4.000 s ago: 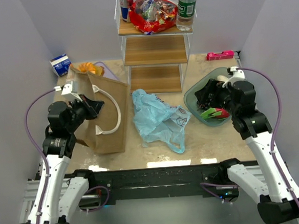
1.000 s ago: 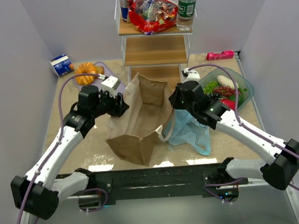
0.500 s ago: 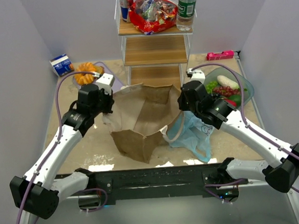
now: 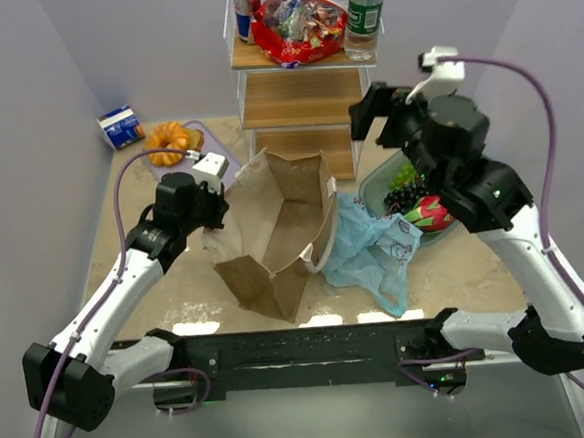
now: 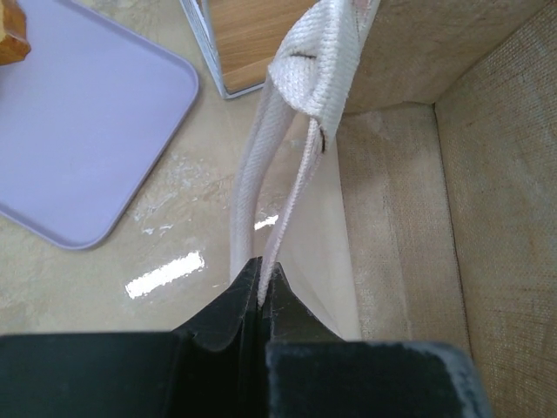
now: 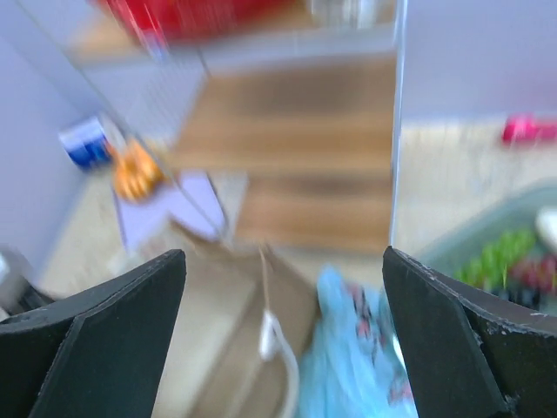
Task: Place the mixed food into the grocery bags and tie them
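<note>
The brown paper bag point(image 4: 277, 225) stands open at the table's middle. My left gripper point(image 4: 214, 210) is shut on its white loop handle point(image 5: 300, 96), and the strap runs between the closed fingertips point(image 5: 262, 272). The light-blue plastic bag point(image 4: 370, 252) lies crumpled against the paper bag's right side. My right gripper point(image 4: 370, 113) is raised near the shelf, wide open and empty point(image 6: 283, 254); its view is blurred. Dark grapes point(image 4: 405, 197) and the pink dragon fruit point(image 4: 430, 212) lie in the green bowl point(image 4: 375, 185). The red snack packet point(image 4: 298, 23), can point(image 4: 247, 4) and bottle point(image 4: 364, 11) stand on the top shelf.
A wooden three-tier shelf point(image 4: 304, 98) stands at the back centre. An orange ring pastry point(image 4: 169, 137) sits on a lavender tray point(image 5: 78, 131) at the back left, beside a small blue-white carton point(image 4: 118, 126). A pink object point(image 4: 430, 108) lies at the back right.
My right gripper has left the paper bag's right side, still wide open, and swung up toward the shelf. The left gripper closed on the handle and stays there; the bag mouth narrowed.
</note>
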